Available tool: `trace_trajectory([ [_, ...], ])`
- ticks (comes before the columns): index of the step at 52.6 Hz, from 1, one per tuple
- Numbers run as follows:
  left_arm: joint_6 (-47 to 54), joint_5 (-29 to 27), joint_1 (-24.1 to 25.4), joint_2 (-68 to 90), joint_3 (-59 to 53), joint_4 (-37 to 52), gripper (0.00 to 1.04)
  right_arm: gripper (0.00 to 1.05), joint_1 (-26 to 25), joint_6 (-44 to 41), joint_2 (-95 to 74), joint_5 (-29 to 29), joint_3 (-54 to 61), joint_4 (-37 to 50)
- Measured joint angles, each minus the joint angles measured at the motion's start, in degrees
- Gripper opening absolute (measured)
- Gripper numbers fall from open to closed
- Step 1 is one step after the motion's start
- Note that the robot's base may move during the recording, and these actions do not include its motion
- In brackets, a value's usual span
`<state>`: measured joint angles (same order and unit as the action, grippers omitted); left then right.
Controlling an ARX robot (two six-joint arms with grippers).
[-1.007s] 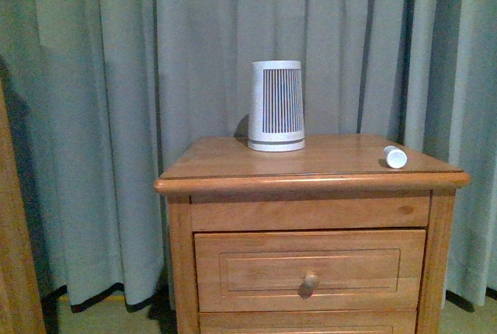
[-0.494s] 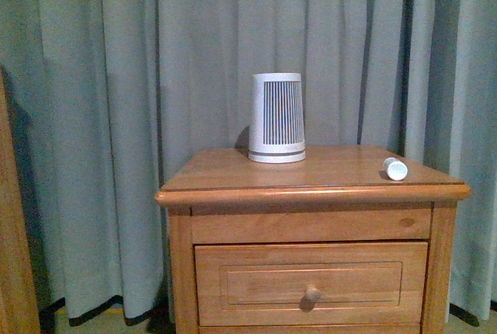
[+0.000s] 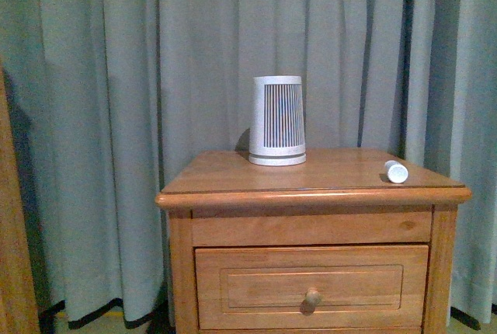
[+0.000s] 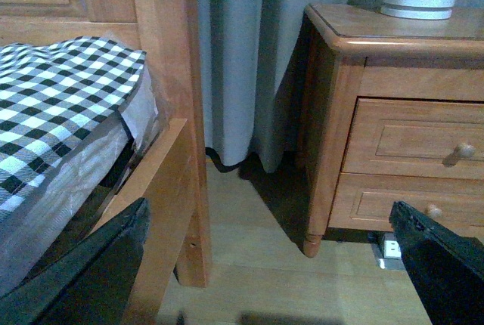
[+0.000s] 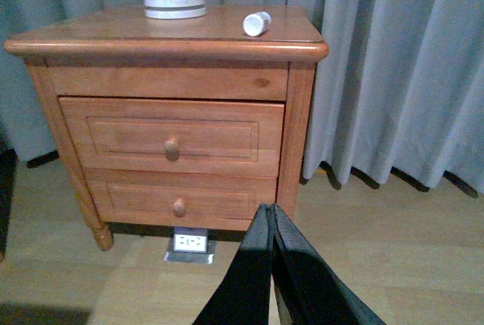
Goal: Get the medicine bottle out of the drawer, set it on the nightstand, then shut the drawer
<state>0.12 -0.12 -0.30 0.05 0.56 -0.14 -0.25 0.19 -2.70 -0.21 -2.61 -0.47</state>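
Note:
The medicine bottle [image 3: 396, 171] lies on its side near the right edge of the nightstand [image 3: 233, 172] top; it also shows in the right wrist view [image 5: 256, 23]. The drawer [image 3: 256, 287] is closed, flush with the front, and also shows in the wrist views [image 5: 113, 137] [image 4: 408, 140]. My left gripper [image 4: 265, 264] is open and empty, low over the floor between the bed and the nightstand. My right gripper [image 5: 271, 212] is shut and empty, low in front of the nightstand's right leg. Neither arm shows in the front view.
A white-grey ribbed device [image 3: 277, 120] stands at the back of the top. A bed with a checked cover [image 4: 60, 106] and wooden frame [image 4: 170, 113] is left of the nightstand. Grey curtains [image 3: 101, 116] hang behind. A floor socket box [image 5: 190, 242] lies under the nightstand.
The nightstand sits a little lower in the front view than before. The bottle, the ribbed device and the drawer keep their places.

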Motion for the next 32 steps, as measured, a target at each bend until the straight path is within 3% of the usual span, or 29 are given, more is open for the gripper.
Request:
trace_trajectory([
  [9,0.0,0.0,0.0,0.0,0.0,0.0,0.98,0.05,0.0,0.0,2.2,0.2,1.8,0.2],
  [32,0.0,0.0,0.0,0.0,0.0,0.0,0.98,0.85,0.0,0.0,2.3,0.1,1.8,0.2],
])
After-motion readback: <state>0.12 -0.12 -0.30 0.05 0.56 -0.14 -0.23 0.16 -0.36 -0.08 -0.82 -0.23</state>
